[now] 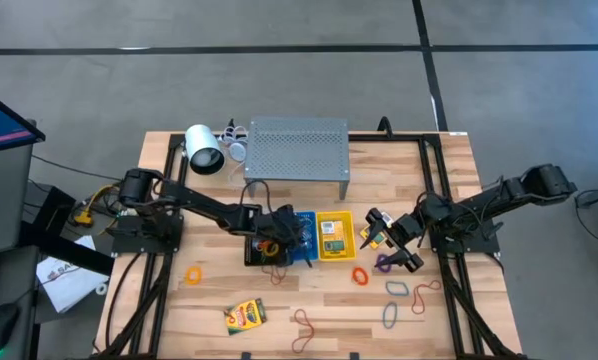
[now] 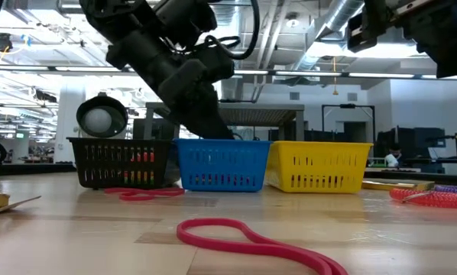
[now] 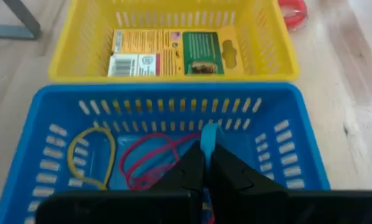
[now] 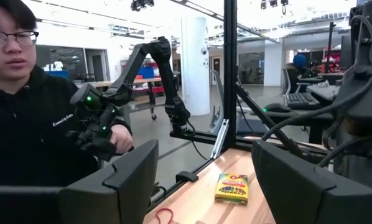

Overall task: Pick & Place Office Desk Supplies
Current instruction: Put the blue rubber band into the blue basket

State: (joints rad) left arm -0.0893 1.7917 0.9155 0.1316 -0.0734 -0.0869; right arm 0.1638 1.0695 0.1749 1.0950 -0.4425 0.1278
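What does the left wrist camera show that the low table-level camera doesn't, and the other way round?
Only the left wrist view: the crayon box lying in the yellow basket, and yellow and red rubber bands in the blue basket, under the shut left pincer.
Only the low view: the black basket and a red band on the table.
Both: the blue and yellow baskets, side by side.
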